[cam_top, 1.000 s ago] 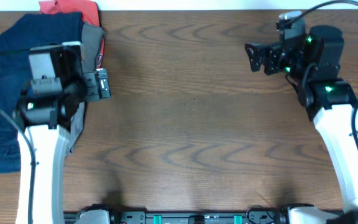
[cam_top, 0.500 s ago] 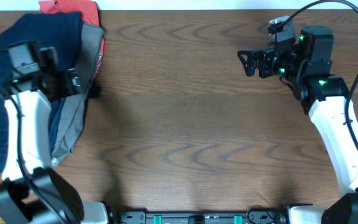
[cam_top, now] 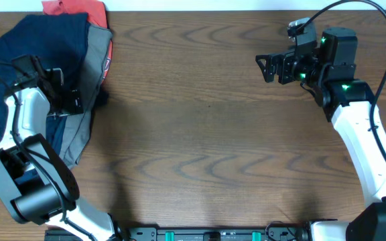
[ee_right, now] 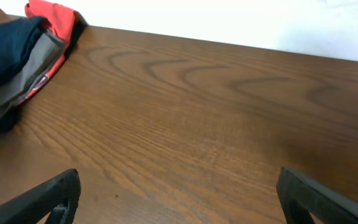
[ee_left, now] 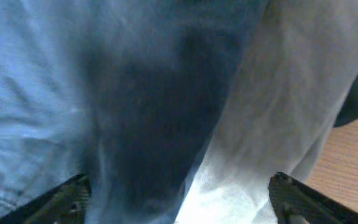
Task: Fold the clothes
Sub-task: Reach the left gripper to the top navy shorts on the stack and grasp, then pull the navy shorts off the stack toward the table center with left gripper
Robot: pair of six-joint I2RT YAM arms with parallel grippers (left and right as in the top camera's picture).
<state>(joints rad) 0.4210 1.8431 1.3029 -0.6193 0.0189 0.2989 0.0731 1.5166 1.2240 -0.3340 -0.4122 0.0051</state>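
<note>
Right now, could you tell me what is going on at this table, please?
The left gripper is down on the heap of clothes at the left side of the table. It is open over a navy garment and a grey garment, and does not appear to have pinched anything yet. A red garment sits at the far end of the heap. The right gripper hangs open over bare wood, holding nothing. No garment is laid out or folded yet.
</note>
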